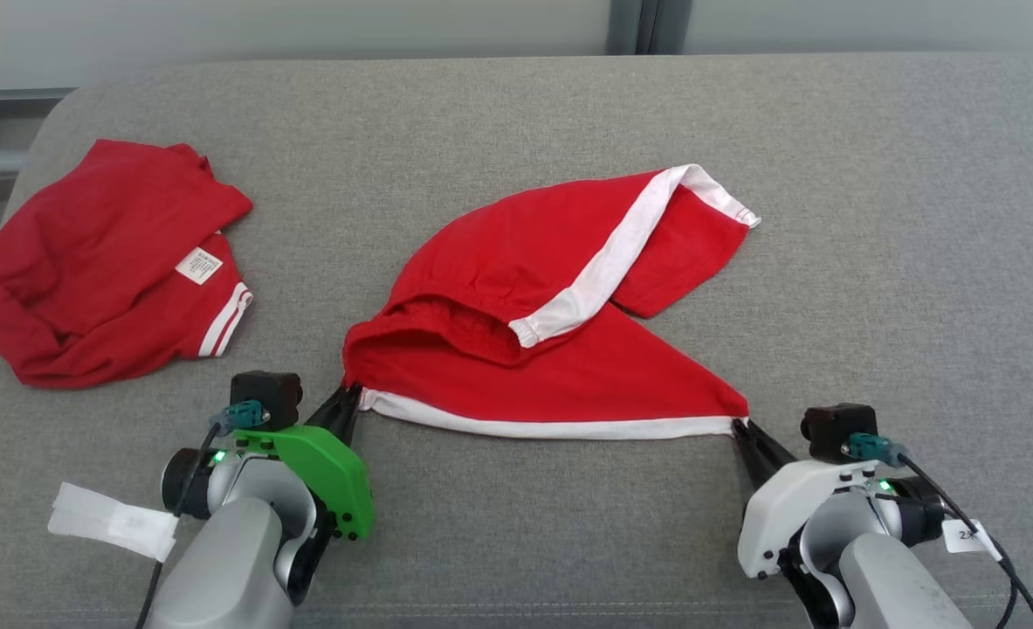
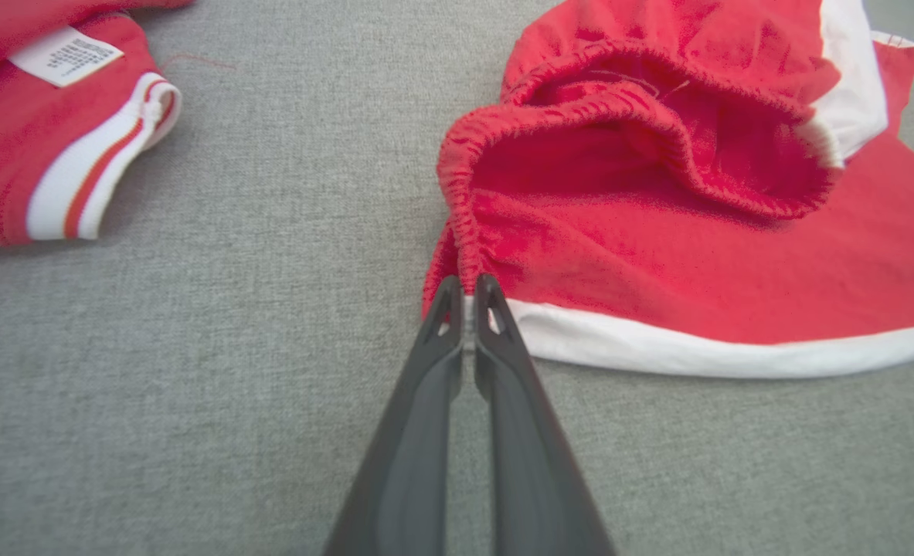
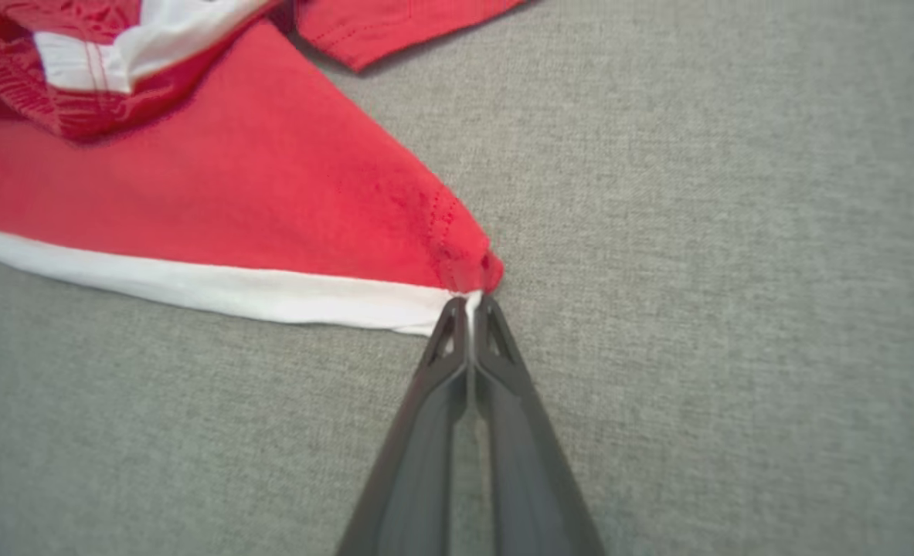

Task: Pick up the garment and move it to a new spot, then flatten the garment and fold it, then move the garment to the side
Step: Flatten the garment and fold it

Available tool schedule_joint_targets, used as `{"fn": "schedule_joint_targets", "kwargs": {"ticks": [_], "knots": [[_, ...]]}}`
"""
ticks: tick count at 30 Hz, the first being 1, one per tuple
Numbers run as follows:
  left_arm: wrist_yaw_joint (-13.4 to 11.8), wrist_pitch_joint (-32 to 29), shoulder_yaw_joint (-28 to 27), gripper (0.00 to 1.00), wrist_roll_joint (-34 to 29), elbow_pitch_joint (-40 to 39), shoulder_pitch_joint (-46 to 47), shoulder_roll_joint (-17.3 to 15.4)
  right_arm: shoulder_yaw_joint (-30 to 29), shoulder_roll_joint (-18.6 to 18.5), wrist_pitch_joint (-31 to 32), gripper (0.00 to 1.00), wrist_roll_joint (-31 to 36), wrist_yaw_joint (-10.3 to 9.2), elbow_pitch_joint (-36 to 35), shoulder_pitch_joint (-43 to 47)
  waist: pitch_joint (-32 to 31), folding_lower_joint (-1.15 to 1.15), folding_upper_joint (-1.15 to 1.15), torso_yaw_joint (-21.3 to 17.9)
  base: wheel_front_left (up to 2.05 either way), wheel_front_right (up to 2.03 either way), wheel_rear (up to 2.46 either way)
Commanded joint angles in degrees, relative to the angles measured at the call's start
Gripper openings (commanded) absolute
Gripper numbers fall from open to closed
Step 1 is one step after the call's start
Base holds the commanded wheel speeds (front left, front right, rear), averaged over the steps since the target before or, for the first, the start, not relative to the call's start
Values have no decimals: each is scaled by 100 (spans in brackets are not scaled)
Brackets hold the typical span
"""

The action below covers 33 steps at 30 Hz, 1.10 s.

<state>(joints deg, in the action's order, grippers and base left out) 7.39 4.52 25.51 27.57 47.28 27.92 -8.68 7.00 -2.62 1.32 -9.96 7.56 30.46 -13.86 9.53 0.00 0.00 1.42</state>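
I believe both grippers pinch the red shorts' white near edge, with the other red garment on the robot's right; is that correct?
No: the head view shows the other red garment on the robot's left. The left gripper and right gripper do pinch the red shorts by their white near edge.

A grey woven fabric surface (image 1: pixel 874 262), rounded at its far left corner, is shown spanning the foreground, and its weave is resolved closely in both wrist views. Behind it a pale wall (image 1: pixel 306 22) is seen, divided by a dark vertical post (image 1: pixel 647 26), and a grey ledge (image 1: pixel 10 94) is visible at the left edge. Even, diffuse lighting is indicated by faint, soft shadows.
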Motion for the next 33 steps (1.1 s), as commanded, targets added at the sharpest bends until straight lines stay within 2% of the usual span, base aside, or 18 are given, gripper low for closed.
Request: {"fn": "schedule_joint_targets", "kwargs": {"ticks": [1,6,10,15,20,23,25,27,30,31,33], "knots": [[4,44,-49,0,78,-36,104,35,-80,-48,-101,0,-100,-14,-39,-53,-57,0,0,10,0,0,0],[7,97,-228,0,435,-283,147,137,-577,-40,-418,0,-249,-13,-348,-199,-241,0,0,15,0,0,0],[9,93,-393,0,804,-696,153,188,-915,-42,-416,0,-57,-13,-782,-322,-396,0,0,-28,0,0,0],[11,-324,-508,0,1485,-1420,100,322,-1073,-36,-116,0,-115,-12,-1484,-390,-456,0,0,-143,0,0,0],[-49,-882,-776,0,2310,-2302,108,436,-1140,-33,214,0,-589,-10,-2348,-591,-248,0,0,-342,0,0,0],[-223,-1246,-945,0,2930,-2924,301,514,-1101,-35,425,0,-935,-10,-2808,-904,12,0,0,-506,0,0,0],[-313,-1329,-974,0,3031,-3112,408,520,-1085,-35,506,0,-1014,-10,-2906,-1040,124,0,0,-568,0,0,0],[-509,-1501,-1028,0,3282,-3371,602,536,-1002,-33,638,0,-1137,-10,-2981,-1378,346,0,0,-703,0,0,0],[-822,-1642,-1119,0,3372,-3472,1097,543,-814,-37,834,0,-1114,-10,-2688,-1976,715,0,0,-930,0,0,0],[-975,-1712,-1182,0,3356,-3327,1490,533,-684,-36,887,0,-1215,-10,-2320,-2443,964,0,0,-1077,0,0,0],[-1123,-1755,-1285,0,3384,-3137,1892,517,-542,-34,900,0,-1246,-10,-1894,-2948,1220,0,0,-1246,0,0,0]]}}
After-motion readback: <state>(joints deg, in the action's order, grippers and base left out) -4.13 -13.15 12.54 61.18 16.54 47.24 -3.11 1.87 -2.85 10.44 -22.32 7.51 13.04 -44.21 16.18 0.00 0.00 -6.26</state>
